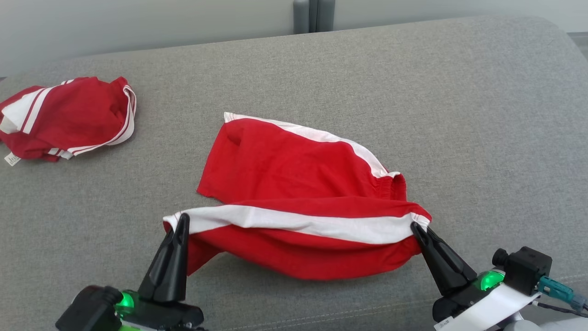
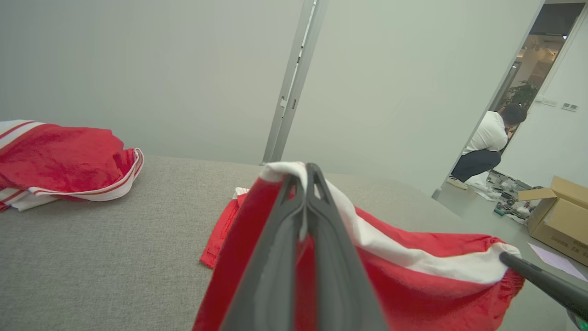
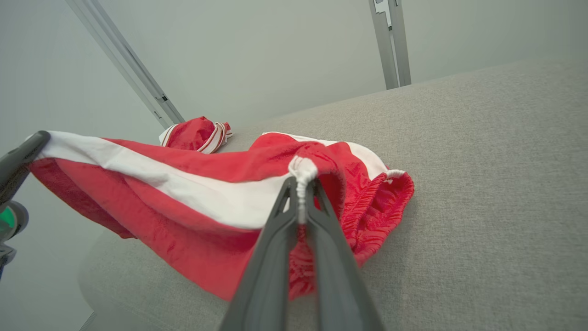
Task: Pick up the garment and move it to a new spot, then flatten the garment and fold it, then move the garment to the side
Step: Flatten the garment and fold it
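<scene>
garment (image 1: 294, 179): red shorts with a white stripe, centre of grey padded surface (image 1: 459, 115); near edge lifted, far half resting.
left pincer (image 1: 182, 220): clamped on hem corner, 7 o'clock of garment.
right pincer (image 1: 417, 226): clamped on waistband corner, 4 o'clock.
reason: stripe edge held taut, likely for carrying or spreading flat.
second garment (image 1: 69, 117): bunched, 10 o'clock, well apart.

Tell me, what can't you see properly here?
Head view: the other red garment runs off the left edge.
Left wrist view: the cardboard box is cut by the right edge; the floor clutter beside it is too small to name.
Right wrist view: the right pincer hides part of the shorts.
</scene>
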You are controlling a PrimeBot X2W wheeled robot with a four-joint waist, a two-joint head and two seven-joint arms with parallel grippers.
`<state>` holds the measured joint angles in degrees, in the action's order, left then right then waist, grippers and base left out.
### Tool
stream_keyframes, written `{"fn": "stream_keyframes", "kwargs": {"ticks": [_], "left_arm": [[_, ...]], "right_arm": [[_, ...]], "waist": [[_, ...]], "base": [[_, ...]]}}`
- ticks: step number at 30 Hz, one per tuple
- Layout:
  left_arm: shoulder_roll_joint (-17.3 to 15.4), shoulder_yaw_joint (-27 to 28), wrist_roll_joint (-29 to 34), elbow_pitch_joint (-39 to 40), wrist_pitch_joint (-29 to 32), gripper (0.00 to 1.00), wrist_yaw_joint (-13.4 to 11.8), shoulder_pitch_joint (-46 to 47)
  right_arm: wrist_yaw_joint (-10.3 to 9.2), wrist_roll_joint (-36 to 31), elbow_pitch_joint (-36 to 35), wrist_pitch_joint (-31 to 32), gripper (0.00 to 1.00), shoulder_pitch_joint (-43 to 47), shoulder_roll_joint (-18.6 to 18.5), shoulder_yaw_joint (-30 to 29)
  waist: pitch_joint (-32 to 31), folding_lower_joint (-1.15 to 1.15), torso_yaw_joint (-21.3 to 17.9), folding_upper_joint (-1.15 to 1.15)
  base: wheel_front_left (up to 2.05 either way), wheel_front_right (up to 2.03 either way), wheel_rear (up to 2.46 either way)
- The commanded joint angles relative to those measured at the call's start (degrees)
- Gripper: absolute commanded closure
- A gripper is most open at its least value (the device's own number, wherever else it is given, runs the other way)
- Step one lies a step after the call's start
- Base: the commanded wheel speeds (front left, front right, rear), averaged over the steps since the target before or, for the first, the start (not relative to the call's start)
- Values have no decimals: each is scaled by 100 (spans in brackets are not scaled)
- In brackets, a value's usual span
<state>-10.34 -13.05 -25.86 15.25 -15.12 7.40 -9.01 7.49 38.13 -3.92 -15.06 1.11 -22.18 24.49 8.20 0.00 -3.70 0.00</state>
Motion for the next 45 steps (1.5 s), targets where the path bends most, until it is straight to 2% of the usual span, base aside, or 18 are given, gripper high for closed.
{"fn": "stream_keyframes", "kwargs": {"ticks": [1,9,10,14,22,28,36,45], "left_arm": [[-97,3,-66,-149,-3,100,7,270],[-464,-351,-166,-1135,-3,100,8,1474],[-536,-503,-246,-1523,-2,100,7,1839],[-661,-780,-310,-2078,-3,100,7,2430],[-767,-1264,-506,-3412,-2,100,7,3887],[-831,-1593,-647,-4355,-3,100,8,4795],[-880,-1795,-855,-5371,-3,100,6,5509],[-802,-1843,-966,-6051,-3,100,1,5869]], "right_arm": [[0,37,87,-18,100,-91,38,12],[0,104,487,-18,100,-311,265,-80],[0,92,607,-18,100,-407,335,-127],[0,79,777,-18,100,-578,478,-190],[0,154,1270,-18,100,-1174,923,-506],[0,260,1761,-18,100,-1744,1203,-454],[0,389,2542,-18,100,-2495,1440,-293],[-1,599,3211,-17,100,-3042,1551,0]], "waist": [[-5,0,-3,0],[74,0,-40,0],[139,0,-75,0],[274,0,-156,0],[819,0,-402,0],[1225,0,-628,0],[1566,0,-793,0],[1622,0,-793,0]], "base": [[0,0,0],[0,0,0],[0,0,0],[0,0,0],[0,0,0],[0,0,0],[0,0,0],[0,0,0]]}}
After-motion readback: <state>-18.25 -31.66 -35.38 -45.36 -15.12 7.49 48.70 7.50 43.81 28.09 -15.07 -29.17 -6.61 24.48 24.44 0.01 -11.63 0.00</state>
